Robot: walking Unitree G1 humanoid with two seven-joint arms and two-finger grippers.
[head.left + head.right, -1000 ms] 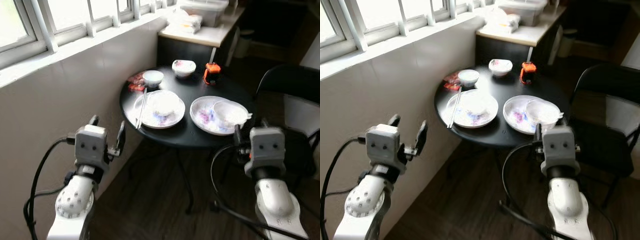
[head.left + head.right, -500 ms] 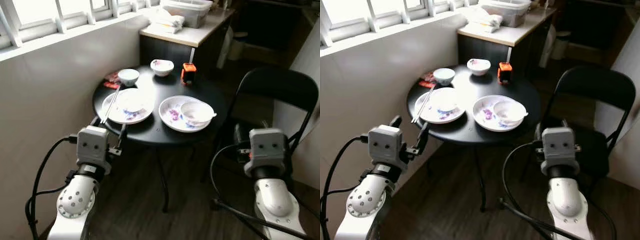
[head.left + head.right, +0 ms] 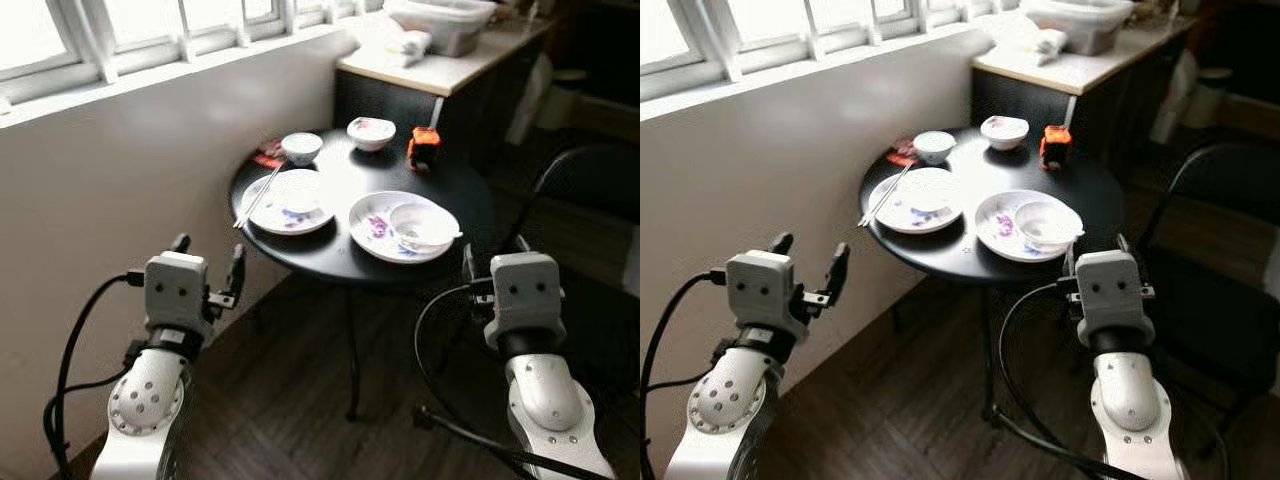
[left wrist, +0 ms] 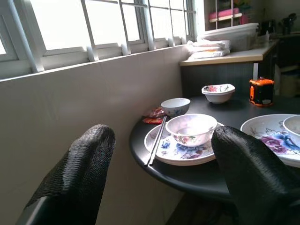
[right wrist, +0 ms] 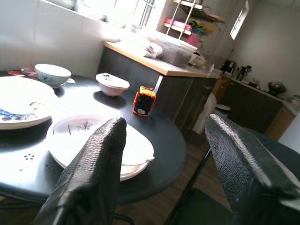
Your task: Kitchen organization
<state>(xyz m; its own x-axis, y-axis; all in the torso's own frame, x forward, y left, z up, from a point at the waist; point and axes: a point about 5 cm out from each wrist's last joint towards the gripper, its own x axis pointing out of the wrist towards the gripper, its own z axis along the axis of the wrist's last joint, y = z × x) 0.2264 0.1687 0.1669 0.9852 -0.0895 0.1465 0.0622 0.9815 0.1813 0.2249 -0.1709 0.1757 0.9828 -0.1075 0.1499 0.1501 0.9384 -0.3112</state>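
A round black table (image 3: pixel 330 258) stands ahead by the window wall. On it lie a floral plate (image 3: pixel 268 214) with a bowl (image 3: pixel 297 187) and chopsticks (image 3: pixel 258 196), and a second plate (image 3: pixel 380 236) with a bowl (image 3: pixel 422 224). Behind them are two small bowls (image 3: pixel 301 147) (image 3: pixel 371 132), a red packet (image 3: pixel 268 157) and an orange object (image 3: pixel 424 147). My left gripper (image 3: pixel 208 262) is open, held short of the table's near-left edge. My right gripper (image 3: pixel 495 256) is open, just short of the table's near-right edge. Both are empty (image 4: pixel 161 136) (image 5: pixel 166 123).
A white wall under the window (image 3: pixel 120 170) runs along the left. A black folding chair (image 3: pixel 600 170) stands right of the table. Behind the table is a counter (image 3: pixel 450 72) with a plastic container (image 3: pixel 440 18) and folded cloths. Dark wood floor (image 3: pixel 300 400) lies below.
The whole picture has shifted as the camera moved, and the table now sits more to the right than half a second ago. Both grippers stay open in the same raised pose.
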